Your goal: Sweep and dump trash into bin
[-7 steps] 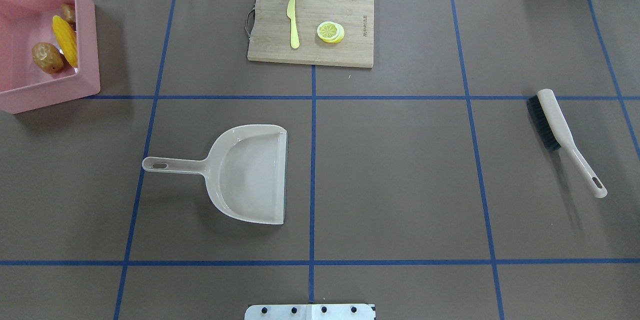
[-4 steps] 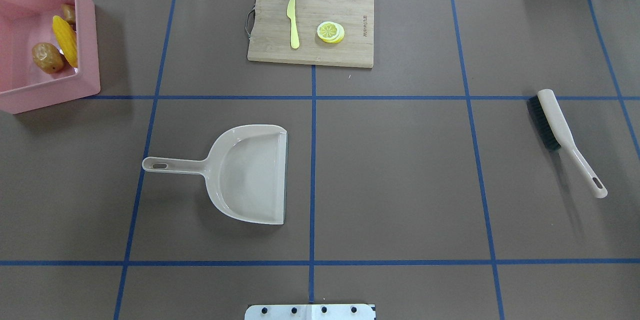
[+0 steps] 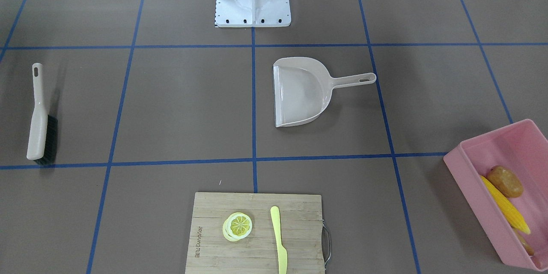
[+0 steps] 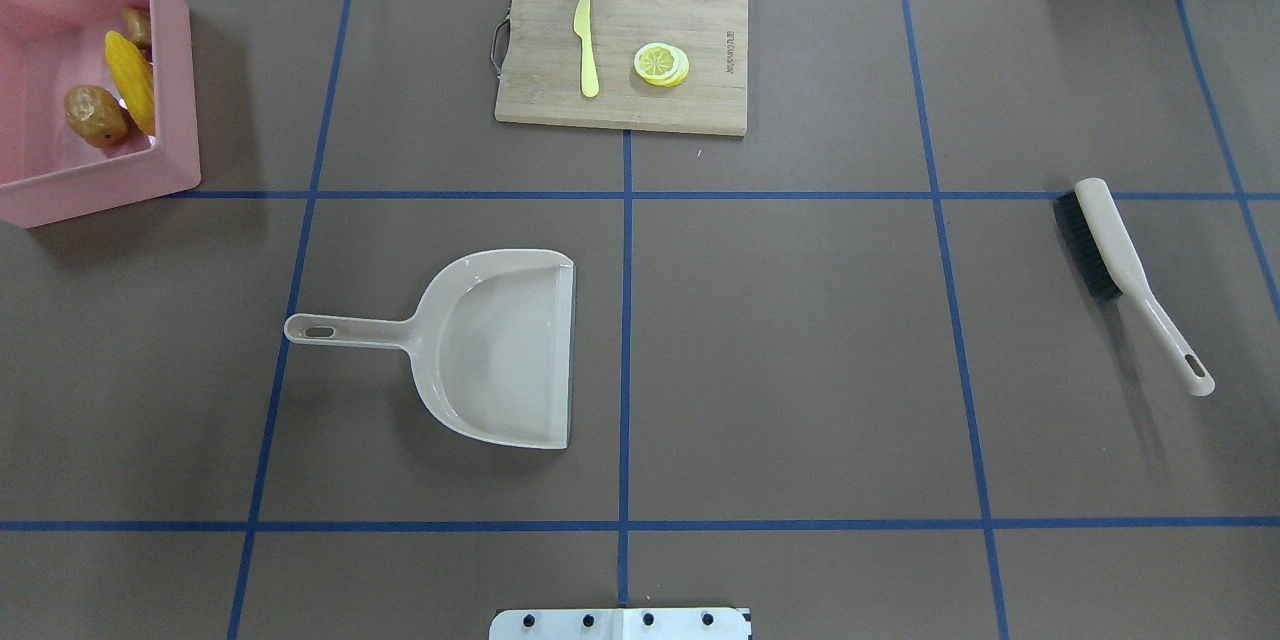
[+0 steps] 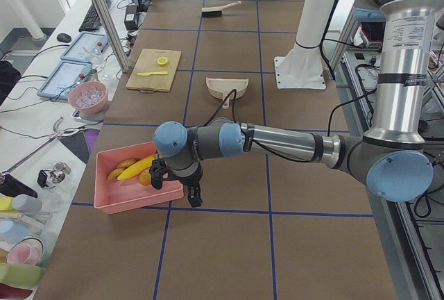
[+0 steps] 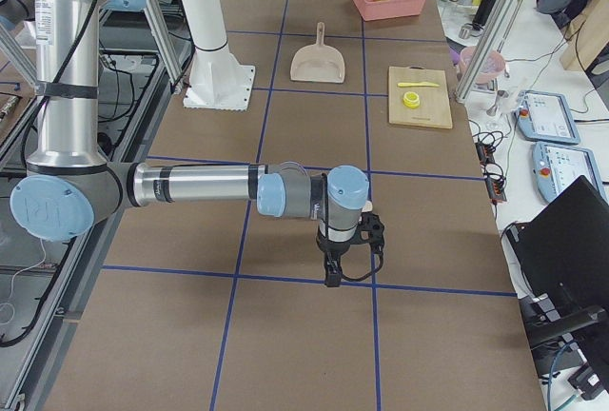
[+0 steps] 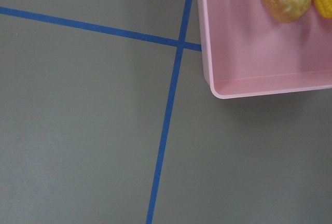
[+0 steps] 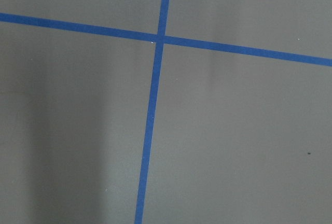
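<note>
We cannot tell if the left jaws or the right jaws are released or clenched, because they show only in the two side views. The left jaws, at the end of the left arm [image 5: 277,140], point down over the table [image 4: 800,340], just beside the near corner of the bin [image 7: 249,42]. The left wrist view looks down on this corner. The right jaws, on the right arm [image 6: 190,185], point down from well above the table, near a crossing of the blue tape lines [image 8: 155,105]. They do not touch the table.

Nearest to the robot lies its white base plate [image 4: 620,623]. A little farther, on the left of the middle tape line, the beige dustpan [image 4: 500,350] lies flat. Its straight mouth is just beside this line and its handle points to the robot's left. Well apart from it, on the right side, the brush [image 4: 1110,240] lies on the table with its dark bristles turned towards the middle.

Farther, at the far left corner, stands the pink bin with the trash inside. The corn cob [image 4: 130,80] lies there with the potato [image 4: 95,115] beside it, and the ginger root [image 4: 137,25] shows only in part behind the corn.

At the far edge in the middle lies the wooden cutting board [image 4: 690,10]. On it are the pale yellow knife [image 4: 586,45] and the lemon slice [image 4: 660,63], apart from each other.
</note>
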`<state>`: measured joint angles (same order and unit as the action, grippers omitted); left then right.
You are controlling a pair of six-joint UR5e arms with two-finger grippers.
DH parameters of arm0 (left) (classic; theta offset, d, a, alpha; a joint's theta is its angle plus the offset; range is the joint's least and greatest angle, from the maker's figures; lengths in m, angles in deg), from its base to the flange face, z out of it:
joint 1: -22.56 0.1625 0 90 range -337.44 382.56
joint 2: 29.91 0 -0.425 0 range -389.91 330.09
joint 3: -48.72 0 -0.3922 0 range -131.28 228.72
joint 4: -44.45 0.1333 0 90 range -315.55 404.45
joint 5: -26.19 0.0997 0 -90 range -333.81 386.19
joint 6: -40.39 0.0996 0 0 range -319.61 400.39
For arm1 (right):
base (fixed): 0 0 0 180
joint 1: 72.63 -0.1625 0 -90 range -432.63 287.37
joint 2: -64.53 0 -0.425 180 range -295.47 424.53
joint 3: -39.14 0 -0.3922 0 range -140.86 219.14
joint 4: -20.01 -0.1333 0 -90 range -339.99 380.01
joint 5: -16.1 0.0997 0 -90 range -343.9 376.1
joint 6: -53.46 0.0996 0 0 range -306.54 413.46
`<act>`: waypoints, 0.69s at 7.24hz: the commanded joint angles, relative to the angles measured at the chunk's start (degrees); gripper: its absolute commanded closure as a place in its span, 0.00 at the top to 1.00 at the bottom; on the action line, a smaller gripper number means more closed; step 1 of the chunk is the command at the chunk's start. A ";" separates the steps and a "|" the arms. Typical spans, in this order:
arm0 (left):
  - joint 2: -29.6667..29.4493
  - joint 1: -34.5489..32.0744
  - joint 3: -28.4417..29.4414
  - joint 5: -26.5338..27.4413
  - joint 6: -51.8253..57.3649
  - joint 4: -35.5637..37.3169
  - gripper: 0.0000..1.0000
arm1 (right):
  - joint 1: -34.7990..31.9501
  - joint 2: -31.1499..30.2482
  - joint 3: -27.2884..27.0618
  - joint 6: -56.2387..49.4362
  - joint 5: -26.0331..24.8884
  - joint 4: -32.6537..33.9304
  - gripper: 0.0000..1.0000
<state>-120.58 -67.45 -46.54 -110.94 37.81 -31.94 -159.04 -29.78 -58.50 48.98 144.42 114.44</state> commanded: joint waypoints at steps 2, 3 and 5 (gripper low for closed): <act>0.68 0.10 2.09 -0.07 0.11 -2.98 0.99 | -0.07 0.00 0.00 0.00 0.00 -0.04 1.00; 0.50 0.10 2.18 0.02 0.11 -2.98 0.99 | -0.07 0.00 0.00 0.00 0.00 -0.04 1.00; 0.23 0.10 2.18 0.02 0.02 -2.98 0.99 | -0.07 0.00 0.00 0.00 -0.09 -0.04 1.00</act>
<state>-120.23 -67.36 -44.39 -110.93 37.87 -34.90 -159.11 -29.78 -58.54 48.98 144.40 114.40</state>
